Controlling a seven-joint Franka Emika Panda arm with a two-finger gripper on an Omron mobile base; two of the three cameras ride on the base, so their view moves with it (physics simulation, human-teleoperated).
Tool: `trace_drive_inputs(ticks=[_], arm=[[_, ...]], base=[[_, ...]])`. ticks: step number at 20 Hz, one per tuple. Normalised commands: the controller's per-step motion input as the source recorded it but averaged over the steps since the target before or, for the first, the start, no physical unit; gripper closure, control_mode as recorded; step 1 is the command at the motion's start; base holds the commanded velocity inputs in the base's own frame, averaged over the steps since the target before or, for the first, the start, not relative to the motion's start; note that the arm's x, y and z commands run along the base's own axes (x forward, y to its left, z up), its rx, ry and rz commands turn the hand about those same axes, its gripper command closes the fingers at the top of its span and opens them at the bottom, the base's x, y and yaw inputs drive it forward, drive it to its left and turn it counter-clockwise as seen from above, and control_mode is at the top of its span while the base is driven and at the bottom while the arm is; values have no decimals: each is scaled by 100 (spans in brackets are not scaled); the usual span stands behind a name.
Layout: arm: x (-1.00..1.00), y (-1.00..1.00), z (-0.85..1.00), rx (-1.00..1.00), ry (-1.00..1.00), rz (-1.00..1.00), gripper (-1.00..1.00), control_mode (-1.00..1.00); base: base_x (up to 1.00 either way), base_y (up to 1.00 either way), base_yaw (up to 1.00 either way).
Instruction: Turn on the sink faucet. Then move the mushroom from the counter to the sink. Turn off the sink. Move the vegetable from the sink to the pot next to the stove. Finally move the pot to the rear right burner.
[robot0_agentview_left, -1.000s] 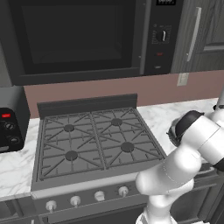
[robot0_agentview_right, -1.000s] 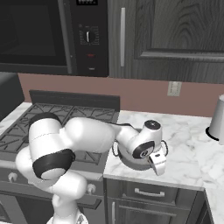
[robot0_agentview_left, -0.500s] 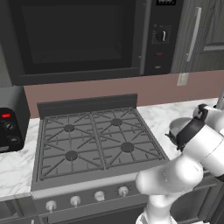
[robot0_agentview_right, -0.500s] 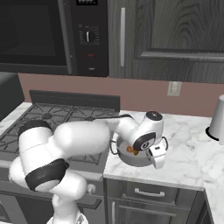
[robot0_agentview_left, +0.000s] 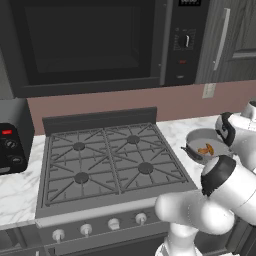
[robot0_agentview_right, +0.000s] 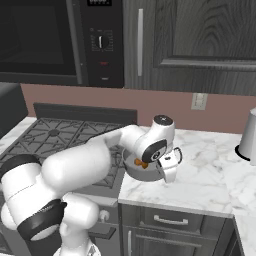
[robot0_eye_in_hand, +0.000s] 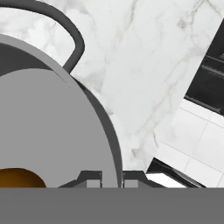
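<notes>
Arm reaches forward from the base and bends down over the pot (robot0_agentview_right: 136, 171), hand pointing down at its near right rim. Gripper (robot0_eye_in_hand: 111, 178) is closed, one fingertip (robot0_eye_in_hand: 92, 180) inside the wall, the other outside, clamping the rim.

A glossy white robot arm (robot0_agentview_right: 85, 165) built of thick, rounded segments, joined by dark grey to black bands at its joints. A round dark cap tops the wrist. The white hand (robot0_agentview_right: 167, 161) ends in two small dark fingertips (robot0_eye_in_hand: 92, 179).
</notes>
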Motion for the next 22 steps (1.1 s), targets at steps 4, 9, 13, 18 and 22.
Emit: trace_drive_inputs(ticks=[4,9,13,18,22], arm=[[1,54,21,0,-3,0,100,-100],[7,60,16,0,-5,0,100,-100],[14,64,13,0,-6,0,100,-100],[19,63,12,0,-6,0,100,-100],[26,60,12,0,-4,0,100,-100]], base=[[0,0,0],[0,0,0],[0,0,0],[0,0,0],[0,0,0]])
